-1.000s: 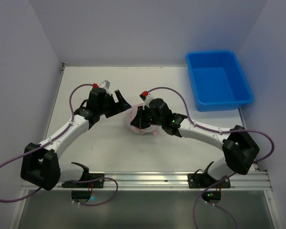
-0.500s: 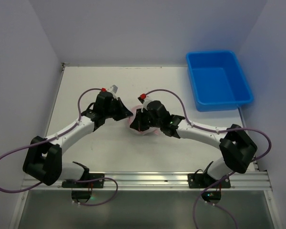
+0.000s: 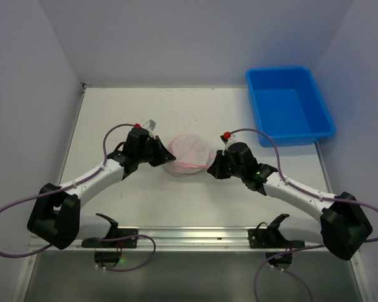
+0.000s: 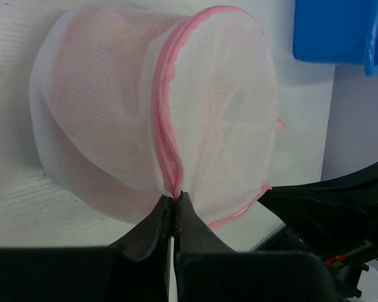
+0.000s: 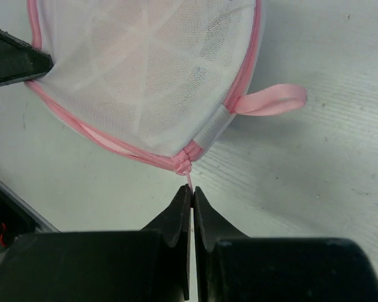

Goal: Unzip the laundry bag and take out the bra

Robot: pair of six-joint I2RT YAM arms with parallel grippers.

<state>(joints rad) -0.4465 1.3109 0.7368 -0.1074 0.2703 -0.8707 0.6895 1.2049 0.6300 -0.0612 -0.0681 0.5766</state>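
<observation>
The laundry bag (image 3: pixel 188 153), a round white mesh pouch with pink zipper trim, lies mid-table between my two grippers. My left gripper (image 3: pixel 166 155) is at its left rim. In the left wrist view that gripper (image 4: pixel 175 197) is shut on the pink zipper trim (image 4: pixel 164 126) of the laundry bag (image 4: pixel 113 113). My right gripper (image 3: pixel 211 166) is at the bag's right side. In the right wrist view it (image 5: pixel 191 189) is shut on the thin pink zipper pull, just below the zipper end (image 5: pixel 186 165). The bra shows only as a pale pink tint (image 4: pixel 107 75) through the mesh.
A blue plastic bin (image 3: pixel 288 106) stands at the back right, and its corner shows in the left wrist view (image 4: pixel 337 31). A pink hanging loop (image 5: pixel 271 100) sticks out of the bag's side. Walls close in the table on the left, back and right.
My left gripper shut and came in onto the bag's left rim. The right arm drew back to the right, uncovering the bag, which now lies stretched between both grippers.
</observation>
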